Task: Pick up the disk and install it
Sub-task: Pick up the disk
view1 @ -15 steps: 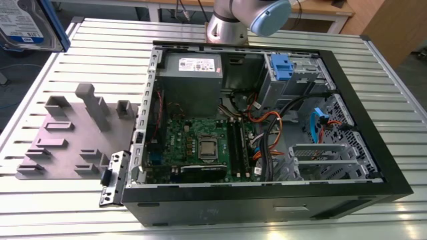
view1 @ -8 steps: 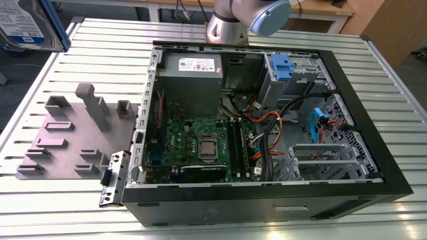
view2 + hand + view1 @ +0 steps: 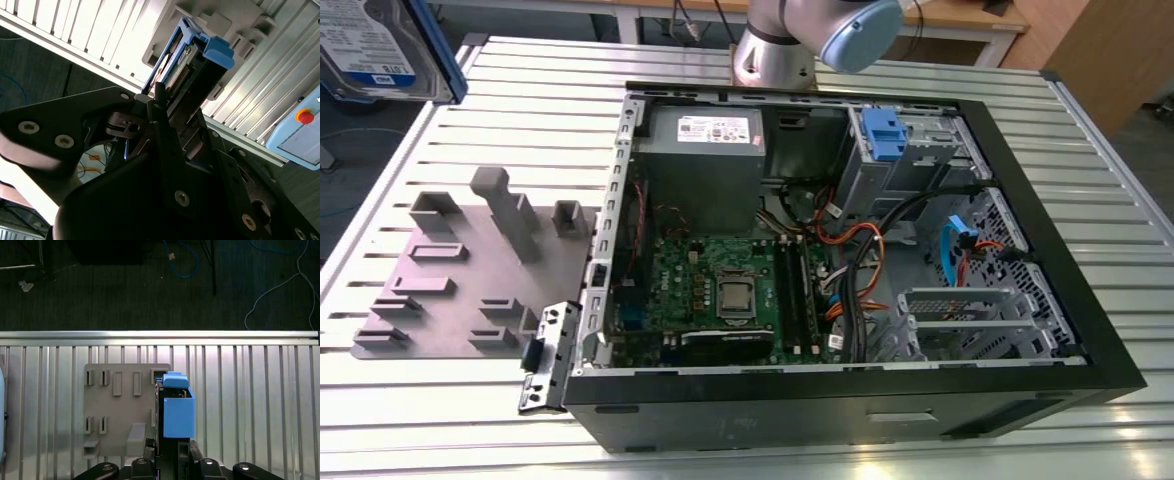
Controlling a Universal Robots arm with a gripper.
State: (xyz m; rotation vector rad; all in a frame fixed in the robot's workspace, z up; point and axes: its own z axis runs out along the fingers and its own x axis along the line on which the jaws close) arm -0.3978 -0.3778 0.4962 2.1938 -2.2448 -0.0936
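exterior view, left to right, with the computer case point(image 3: 787, 400) as landmark. the disk point(image 3: 374, 45) is well out to the exterior view's left of the case, up off the slatted table point(image 3: 520, 100), label face showing. between it and the case the grey fixture plate point(image 3: 467, 270) lies flat on the table, near the case's open side. inside the case, at its far corner on the exterior view's right, a blue bracket point(image 3: 886, 130) sits on the drive cage. the arm point(image 3: 807, 35) rises from behind the case's far wall.

grip: in the second wrist view the gripper point(image 3: 175, 107) is clamped on the disk point(image 3: 200, 60), with black fingers point(image 3: 167, 145) pressed on its flat faces and no gap that i can see. the disk's long axis runs straight out from the fingers, blue end tab at the far tip.

in the first wrist view the disk point(image 3: 177, 407) shows edge-on, sticking out of the gripper point(image 3: 172, 460) over one edge of the fixture plate point(image 3: 115, 405). i judge the tool points down at the table with the disk hanging on end below it, off to the side of the case rather than over it. the pick looks done, the install is not: the disk is well apart from the case.
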